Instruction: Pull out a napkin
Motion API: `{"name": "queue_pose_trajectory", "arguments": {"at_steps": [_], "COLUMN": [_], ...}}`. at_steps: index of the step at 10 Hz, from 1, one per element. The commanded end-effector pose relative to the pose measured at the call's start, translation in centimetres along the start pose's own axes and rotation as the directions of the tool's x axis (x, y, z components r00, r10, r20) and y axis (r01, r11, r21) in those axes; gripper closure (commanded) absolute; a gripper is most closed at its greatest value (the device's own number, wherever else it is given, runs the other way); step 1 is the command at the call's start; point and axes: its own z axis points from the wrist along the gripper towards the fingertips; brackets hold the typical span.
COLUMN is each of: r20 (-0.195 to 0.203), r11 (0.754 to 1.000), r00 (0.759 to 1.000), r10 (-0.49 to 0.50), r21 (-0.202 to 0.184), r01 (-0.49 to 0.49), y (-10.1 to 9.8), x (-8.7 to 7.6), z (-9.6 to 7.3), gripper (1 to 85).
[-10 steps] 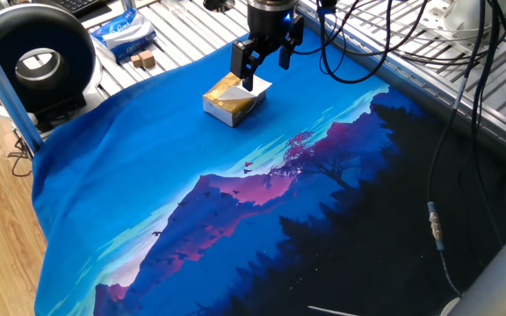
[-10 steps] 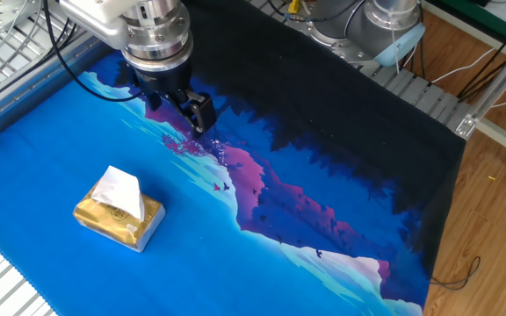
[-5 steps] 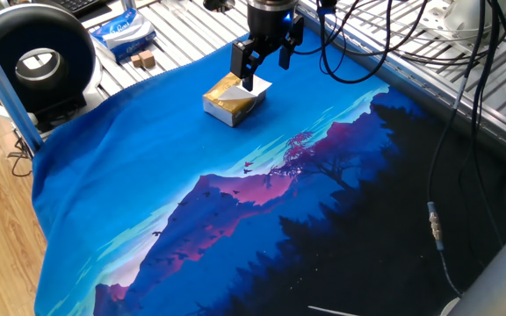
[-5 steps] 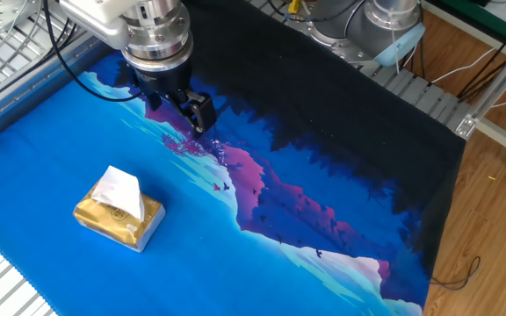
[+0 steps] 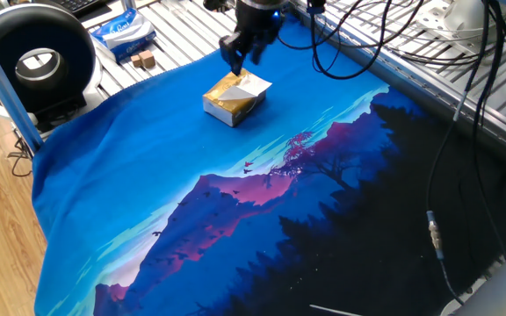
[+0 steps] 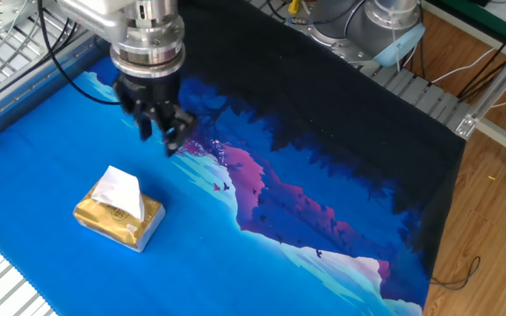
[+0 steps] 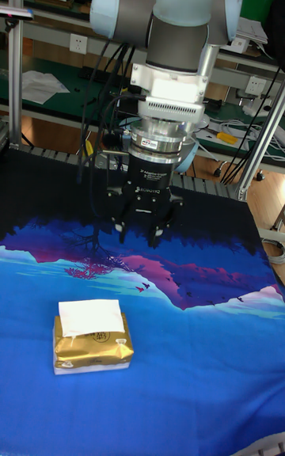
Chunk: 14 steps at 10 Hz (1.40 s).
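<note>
Napkin (image 6: 119, 191): white sheet standing up out of the top of the golden pack (image 6: 117, 221), free edge peaked; sits below the jaws and off to one side, apart from them, not touched.
Handling: judged very light, limp, easily torn; thin enough to crumple under any squeeze. The pack under it looks light too, so it may lift or slide with the sheet if the pull is quick.
Where to hold: the raised peak of the sheet, above the pack's slot; pinch across the fold, clear of the golden wrapper. From the tall fixed view the sheet (image 7: 89, 317) shows as a flat white flap on the pack (image 7: 93, 342), nearer the camera than the fingertips.
Gripper (image 7: 140, 237): fingers pointing down, parted by a small gap, nothing between them; hovers above the blue printed cloth (image 6: 262, 263).
Jaw gap: narrow but seems enough for a thin sheet.
Around: blue-and-white packet (image 5: 123, 32) and small brown blocks (image 5: 143, 60) lie well beyond the pack, off the cloth on the slatted table (image 5: 183, 31); black round fan (image 5: 38, 61) farther still.
In the way: nothing lies between jaws and napkin; cables (image 5: 350, 39) hang behind the arm, away from the pack.
Risk: tearing the sheet, or dragging the whole pack.
</note>
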Motion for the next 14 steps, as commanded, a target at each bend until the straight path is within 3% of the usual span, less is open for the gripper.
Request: {"name": "queue_pose_trajectory", "arguments": {"at_steps": [1,3,8,9,10,11,12,14], "r20": [0.121,0.11,0.03,0.039,0.058,0.072,0.084,0.071], "r11": [1.0,0.999,0.987,0.983,0.976,0.96,0.936,0.899], "r00": [0.992,0.993,0.987,0.982,0.974,0.96,0.936,0.901], "r10": [-0.019,-0.034,-0.158,-0.183,-0.217,-0.272,-0.343,-0.428], "r21": [-0.017,-0.018,-0.021,-0.013,0.018,0.083,0.12,0.138], "r01": [0.022,0.037,0.159,0.184,0.217,0.266,0.332,0.416], "y": [0.5,0.6,1.4,1.5,0.8,-0.6,-1.2,-1.0], "x": [-3.0,-2.7,-0.4,-0.6,-1.2,-2.0,-2.7,-2.6], "z": [-0.3,-0.3,0.3,0.6,0.8,0.9,1.0,1.4], "gripper": [84.7,84.7,84.7,84.7,84.7,84.7,84.7,84.7]}}
